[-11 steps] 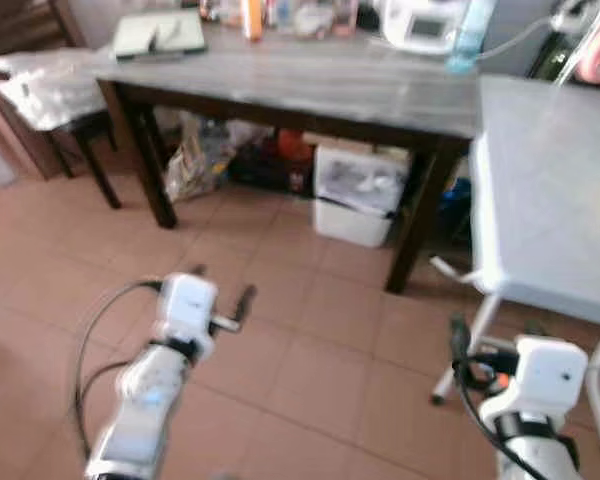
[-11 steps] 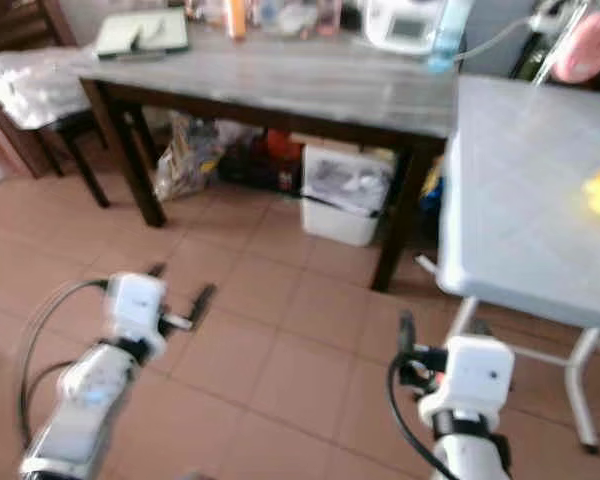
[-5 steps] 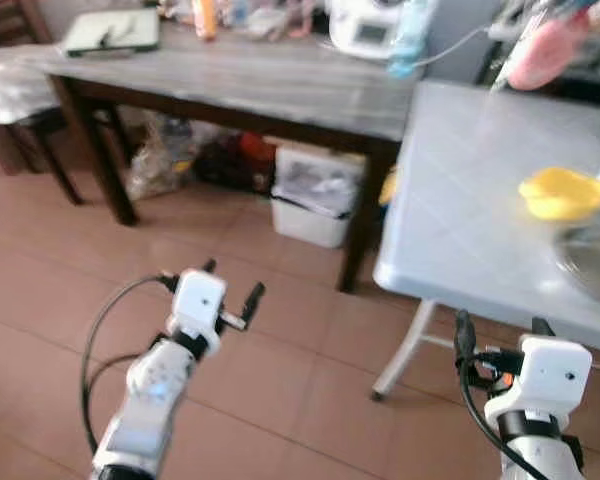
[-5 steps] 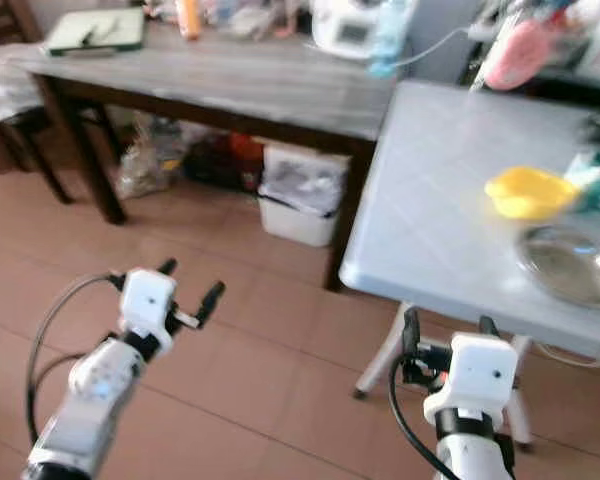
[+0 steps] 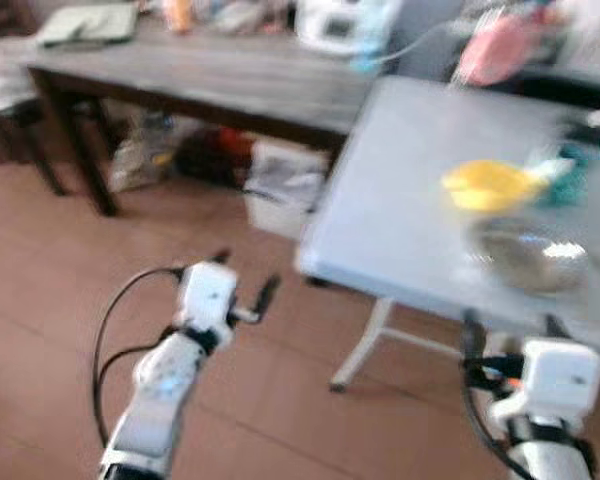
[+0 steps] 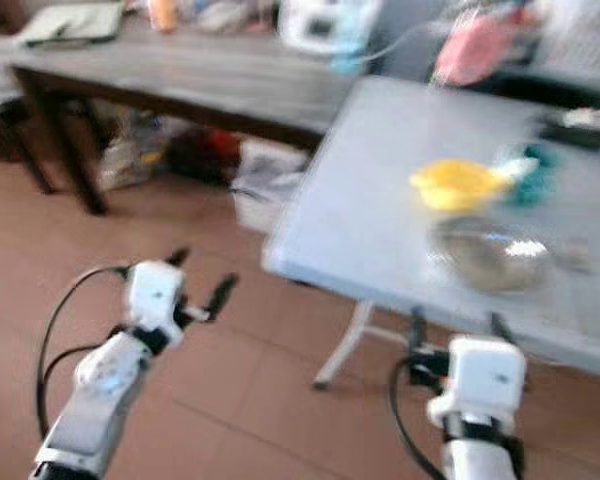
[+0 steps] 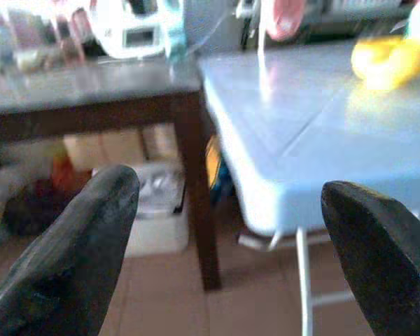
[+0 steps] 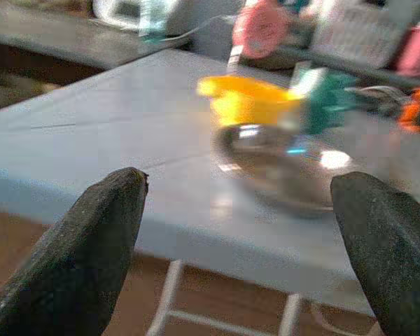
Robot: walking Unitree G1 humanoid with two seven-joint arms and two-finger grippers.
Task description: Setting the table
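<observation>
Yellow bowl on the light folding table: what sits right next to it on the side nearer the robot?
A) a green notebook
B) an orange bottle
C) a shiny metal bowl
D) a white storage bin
C. In the left eye view the yellow bowl has a shiny metal bowl just in front of it on the light folding table; the right wrist view shows the same pair.

Bright, even daylight, all views motion-blurred (glare on the table [image 5: 410, 215])
</observation>
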